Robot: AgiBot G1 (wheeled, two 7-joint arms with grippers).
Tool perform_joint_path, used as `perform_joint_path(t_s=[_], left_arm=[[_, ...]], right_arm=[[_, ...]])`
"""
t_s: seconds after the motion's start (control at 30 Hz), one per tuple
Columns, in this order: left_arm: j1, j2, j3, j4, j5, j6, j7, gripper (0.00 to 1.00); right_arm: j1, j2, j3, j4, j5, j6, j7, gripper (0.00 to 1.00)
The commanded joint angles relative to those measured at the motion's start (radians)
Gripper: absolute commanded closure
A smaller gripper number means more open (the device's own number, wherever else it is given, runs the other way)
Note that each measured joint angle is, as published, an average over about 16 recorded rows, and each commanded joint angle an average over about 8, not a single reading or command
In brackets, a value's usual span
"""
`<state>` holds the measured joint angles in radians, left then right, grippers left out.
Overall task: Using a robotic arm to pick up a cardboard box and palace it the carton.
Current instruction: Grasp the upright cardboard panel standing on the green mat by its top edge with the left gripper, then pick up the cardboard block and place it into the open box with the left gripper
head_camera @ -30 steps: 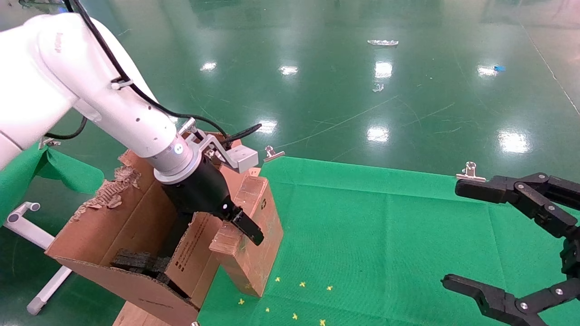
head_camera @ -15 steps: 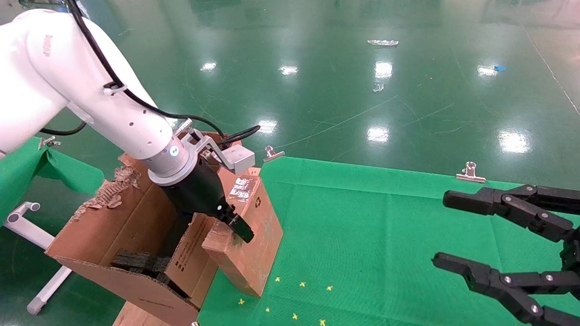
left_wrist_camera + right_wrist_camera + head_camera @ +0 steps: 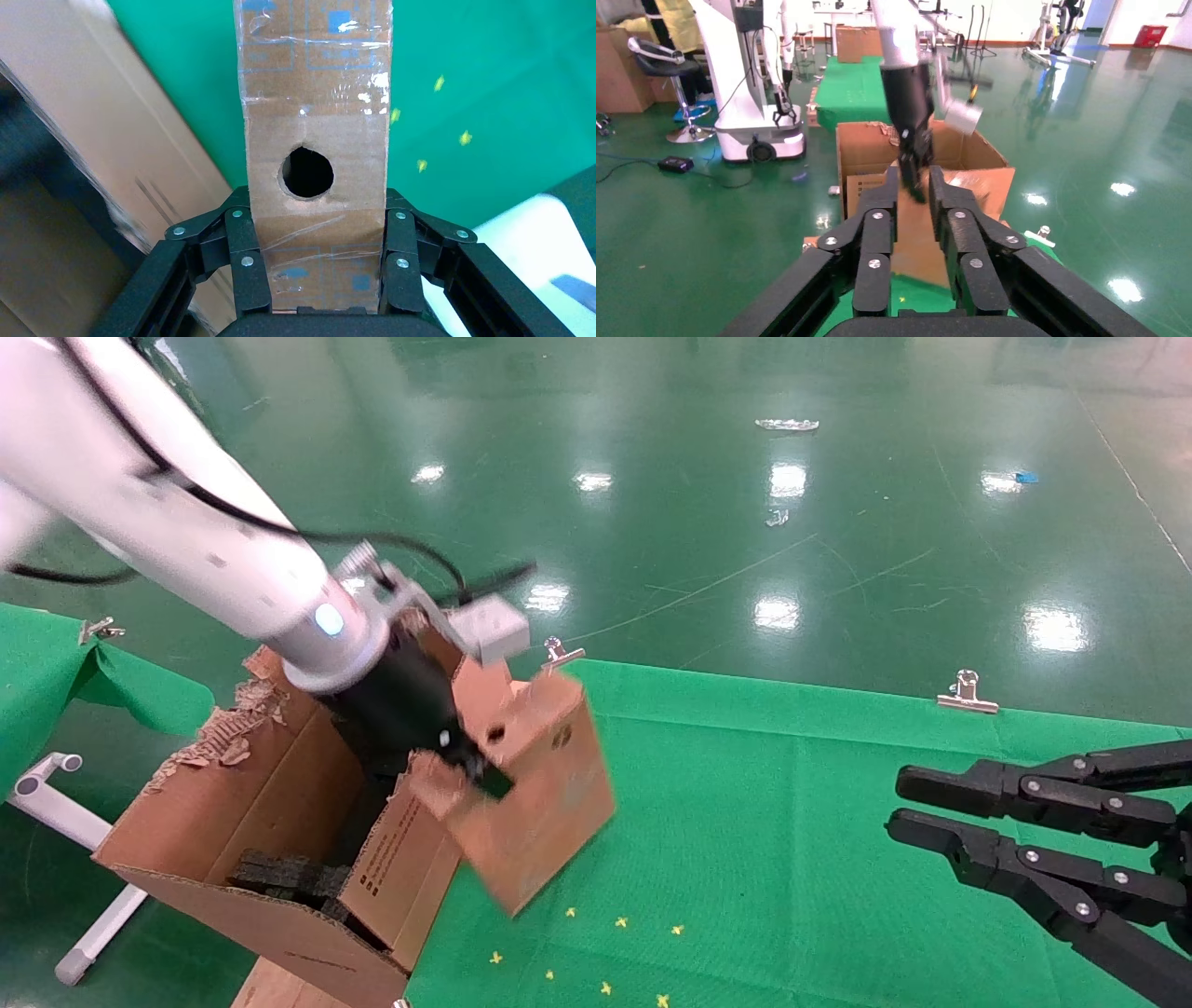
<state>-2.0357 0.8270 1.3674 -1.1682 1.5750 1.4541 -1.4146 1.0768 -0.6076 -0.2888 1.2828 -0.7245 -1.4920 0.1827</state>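
My left gripper (image 3: pixel 466 775), on the white robotic arm (image 3: pixel 205 551), is shut on the small brown cardboard box (image 3: pixel 535 803). It holds the box tilted, just above the green cloth beside the carton. In the left wrist view the fingers (image 3: pixel 242 253) clamp both sides of the taped box (image 3: pixel 316 91), which has a round hole in it. The large carton (image 3: pixel 233 784) stands at the table's left edge with a ragged flap and black foam (image 3: pixel 279 876) inside. My right gripper (image 3: pixel 899 806) hangs empty at the right, its jaws nearly together.
The green cloth table (image 3: pixel 792 803) has metal clips (image 3: pixel 562 654) (image 3: pixel 967 696) on its far edge and small yellow marks (image 3: pixel 615 922) near the front. A white pipe frame (image 3: pixel 56 784) stands left of the carton. Glossy green floor lies beyond.
My left gripper has lifted the box off the cloth and tipped it, moving slightly up and back. My right gripper's jaws have closed from wide open to nearly together.
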Motion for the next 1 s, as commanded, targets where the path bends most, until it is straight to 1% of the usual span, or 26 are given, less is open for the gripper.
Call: perform_joint_path(t_s=[0.03, 0.23, 0.4, 0.57, 0.7, 0.73, 0.97, 1.0], left_arm=[[-0.018, -0.023, -0.02, -0.03, -0.014, -0.016, 0.03, 1.0], [-0.1, -0.157, -0.091, -0.054, -0.007, -0.078, 0.115, 1.0], [-0.146, -0.256, -0.11, -0.008, 0.035, -0.087, 0.128, 1.0], [-0.141, -0.336, -0.104, 0.064, 0.069, -0.09, 0.125, 1.0], [-0.114, -0.372, -0.089, 0.114, 0.09, -0.097, 0.116, 1.0], [-0.107, -0.376, -0.084, 0.125, 0.095, -0.1, 0.111, 1.0], [-0.043, -0.372, -0.046, 0.19, 0.134, -0.122, 0.076, 1.0], [-0.032, -0.368, -0.039, 0.198, 0.14, -0.127, 0.072, 1.0]], right_arm=[[0.0, 0.0, 0.0, 0.0, 0.0, 0.0, 0.0, 1.0], [0.0, 0.0, -0.001, 0.0, 0.0, 0.0, 0.0, 1.0], [0.0, 0.0, -0.001, 0.0, 0.001, 0.0, 0.0, 1.0], [0.0, 0.0, -0.001, 0.0, 0.001, 0.001, -0.001, 1.0], [0.0, 0.001, -0.001, 0.0, 0.001, 0.001, -0.001, 1.0], [0.0, 0.001, -0.001, 0.0, 0.001, 0.001, -0.001, 0.96], [0.0, 0.001, -0.002, 0.0, 0.001, 0.001, -0.001, 0.08], [0.0, 0.001, -0.002, 0.0, 0.001, 0.001, -0.001, 0.0]])
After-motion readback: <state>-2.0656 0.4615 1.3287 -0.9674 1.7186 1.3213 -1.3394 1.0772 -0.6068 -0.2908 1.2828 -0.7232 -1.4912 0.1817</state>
